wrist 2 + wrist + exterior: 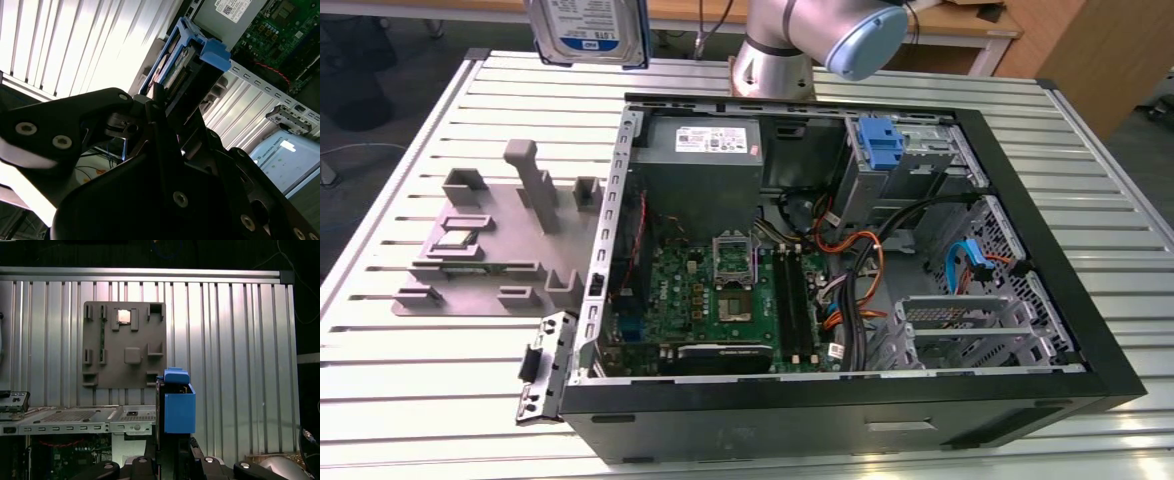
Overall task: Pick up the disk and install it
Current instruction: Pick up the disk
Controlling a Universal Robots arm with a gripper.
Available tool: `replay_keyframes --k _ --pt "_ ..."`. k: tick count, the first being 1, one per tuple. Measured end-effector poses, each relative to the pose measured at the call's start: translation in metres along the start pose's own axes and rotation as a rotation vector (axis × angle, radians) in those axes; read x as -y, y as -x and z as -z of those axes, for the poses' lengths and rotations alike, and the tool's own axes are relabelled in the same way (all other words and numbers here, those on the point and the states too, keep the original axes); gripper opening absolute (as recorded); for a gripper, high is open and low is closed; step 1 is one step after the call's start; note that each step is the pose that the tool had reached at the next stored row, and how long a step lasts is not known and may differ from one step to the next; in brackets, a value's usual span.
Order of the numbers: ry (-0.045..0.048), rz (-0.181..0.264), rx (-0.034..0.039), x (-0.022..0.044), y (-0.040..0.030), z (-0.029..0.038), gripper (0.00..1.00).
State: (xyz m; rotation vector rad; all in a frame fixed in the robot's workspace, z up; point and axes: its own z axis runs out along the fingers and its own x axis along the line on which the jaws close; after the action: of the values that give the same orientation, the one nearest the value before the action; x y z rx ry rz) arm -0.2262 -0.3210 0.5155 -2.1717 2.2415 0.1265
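I read the disk (591,30) as silver, with a white-and-blue label and a blue carrier frame. The table (400,350) is silvery, ribbed in parallel slats. The fixture plate (494,235) is plain grey, the computer case (854,410) black, its motherboard (720,300) green, the cables (878,268) orange.

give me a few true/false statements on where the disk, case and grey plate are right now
1. The gripper is shut on the disk. True.
2. The disk is seated in the case. False: it is held in the air, outside the case.
3. The case is open, with its motherboard showing. True.
4. The grey plate lies inside the case. False: it lies on the table, to the exterior view's left of the case.
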Motion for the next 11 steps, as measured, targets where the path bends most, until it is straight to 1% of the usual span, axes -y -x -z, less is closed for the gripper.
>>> replay_keyframes --k 6,11 --pt "0.0 0.0 0.0 0.009 0.0003 0.0004 0.35" --pt "-0.0001 0.0 0.0 0.0198 0.0006 0.0008 0.35"
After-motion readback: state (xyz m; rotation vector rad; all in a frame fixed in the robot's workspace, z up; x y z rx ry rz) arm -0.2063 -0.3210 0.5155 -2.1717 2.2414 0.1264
